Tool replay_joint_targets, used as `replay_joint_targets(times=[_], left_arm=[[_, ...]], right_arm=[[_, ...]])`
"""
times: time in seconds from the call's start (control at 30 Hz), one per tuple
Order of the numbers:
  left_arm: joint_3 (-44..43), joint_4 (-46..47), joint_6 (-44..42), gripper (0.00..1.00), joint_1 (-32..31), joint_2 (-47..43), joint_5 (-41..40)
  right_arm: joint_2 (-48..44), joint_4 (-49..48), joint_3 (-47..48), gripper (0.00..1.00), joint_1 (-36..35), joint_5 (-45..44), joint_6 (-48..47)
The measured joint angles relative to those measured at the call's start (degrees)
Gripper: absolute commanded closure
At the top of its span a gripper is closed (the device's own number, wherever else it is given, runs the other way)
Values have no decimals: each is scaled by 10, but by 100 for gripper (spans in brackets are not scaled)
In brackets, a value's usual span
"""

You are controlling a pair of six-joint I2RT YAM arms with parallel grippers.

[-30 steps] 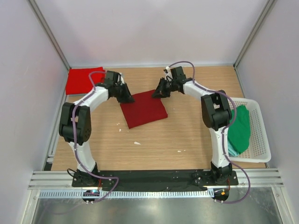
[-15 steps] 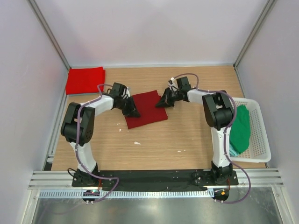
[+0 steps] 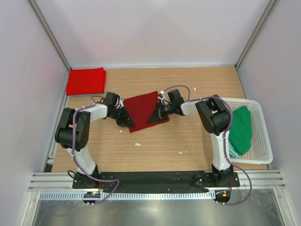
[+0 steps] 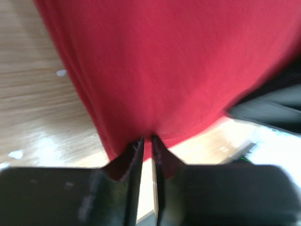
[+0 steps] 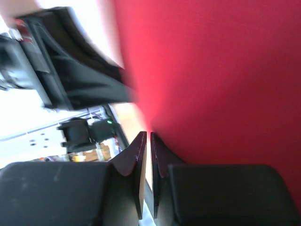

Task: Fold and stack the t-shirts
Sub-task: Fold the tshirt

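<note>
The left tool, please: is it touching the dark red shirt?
Touching. The left wrist view shows the left tool pressing on the dark red shirt at its edge.

Robot lab test cell, not a home or shop. Wooden table boxed in by plain white panels on the left, right and far sides, held in aluminium corner posts. Near edge: black base plate on extruded aluminium rails, slotted cable duct, bare metal sheet nearer still. Two arms bolted there, left arm and right arm, purple cables looped along both. Props only: dark maroon t-shirt mid-table, red t-shirt folded far left, white plastic basket at right holding a green t-shirt, teal cloth under it.
</note>
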State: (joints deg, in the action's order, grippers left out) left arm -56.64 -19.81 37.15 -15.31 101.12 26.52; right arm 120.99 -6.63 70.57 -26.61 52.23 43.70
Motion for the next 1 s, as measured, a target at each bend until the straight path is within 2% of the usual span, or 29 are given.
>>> replay_joint_targets(times=[0.1, 0.27, 0.4, 0.53, 0.7, 0.83, 0.9, 1.0], left_arm=[[14, 7, 14, 87, 20, 14, 28], [24, -12, 3, 84, 17, -16, -9], [27, -75, -16, 72, 17, -85, -38], [-2, -81, -16, 72, 16, -128, -18], [-33, 23, 19, 76, 14, -39, 41], [-31, 68, 34, 76, 16, 66, 55], [-33, 80, 38, 76, 23, 77, 85], [-32, 83, 29, 74, 24, 74, 86]], right_arm=[[25, -20, -45, 87, 22, 38, 8], [-26, -5, -84, 86, 45, 37, -11], [-87, 26, -87, 84, 56, 18, -15], [-110, 19, -55, 84, 56, 12, -9], [-59, -51, -36, 85, 56, 8, 25], [-13, -117, -94, 85, 66, 7, 55], [-2, -157, -140, 85, 78, 22, 85], [-14, -193, -171, 84, 90, 34, 105]])
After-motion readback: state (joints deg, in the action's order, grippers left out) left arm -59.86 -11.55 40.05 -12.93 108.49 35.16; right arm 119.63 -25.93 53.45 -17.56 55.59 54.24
